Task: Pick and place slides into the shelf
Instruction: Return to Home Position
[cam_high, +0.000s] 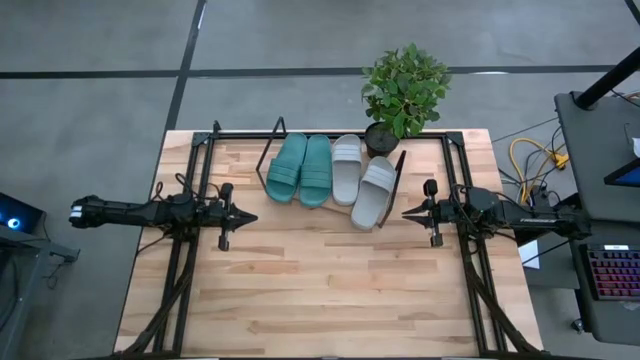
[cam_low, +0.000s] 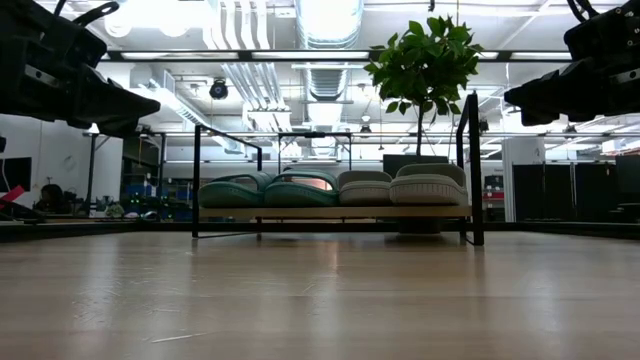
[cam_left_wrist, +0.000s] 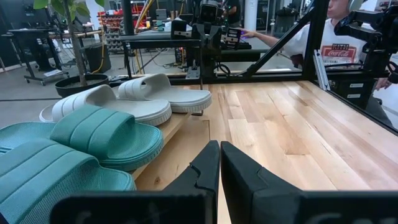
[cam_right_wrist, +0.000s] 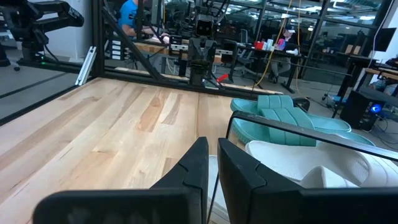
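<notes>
Wood tabletop (cam_high: 330, 290), far edge: four slides (cam_high: 330, 175) sit on the shelf (cam_low: 330, 212). My left gripper (cam_high: 243, 216) and right gripper (cam_high: 407, 212) flank it, both closed and empty; I should retreat level, clear of its frame.

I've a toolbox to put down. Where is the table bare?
Bare: all the table from the line of the left gripper and right gripper away from the shelf. Crowded: the shelf, filled by four slides, one grey slide jutting toward the right gripper; plant behind.
</notes>
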